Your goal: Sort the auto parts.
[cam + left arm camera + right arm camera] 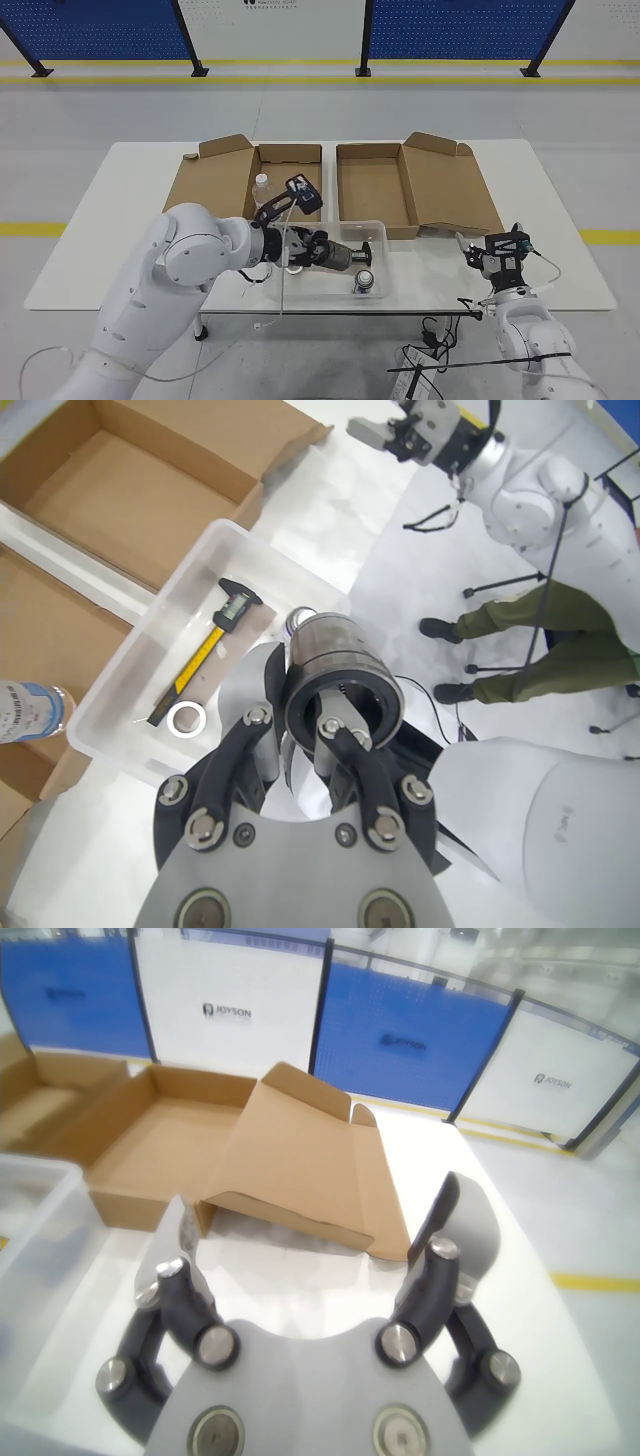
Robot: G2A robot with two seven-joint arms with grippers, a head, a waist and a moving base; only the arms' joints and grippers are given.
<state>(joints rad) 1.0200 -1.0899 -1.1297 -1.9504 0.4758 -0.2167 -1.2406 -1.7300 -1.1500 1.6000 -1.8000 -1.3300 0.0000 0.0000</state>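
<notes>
My left gripper [305,695] is shut on a dark cylindrical sleeve [340,660], with one finger inside its bore and the other outside. In the top view this gripper [318,250] holds the sleeve [342,256] above the clear plastic bin [330,225]. In the bin [220,526] lie a yellow-and-black caliper [210,645], a metal ring [186,720] and an upright can [299,619]. My right gripper [314,1198] stands open and empty over the table, to the right of the bin [492,248].
Two open cardboard boxes stand behind the bin: the left box [210,185] holds a plastic bottle [261,187]; the right box [372,190] has a bare floor and a flap [450,190] lying open on its right side.
</notes>
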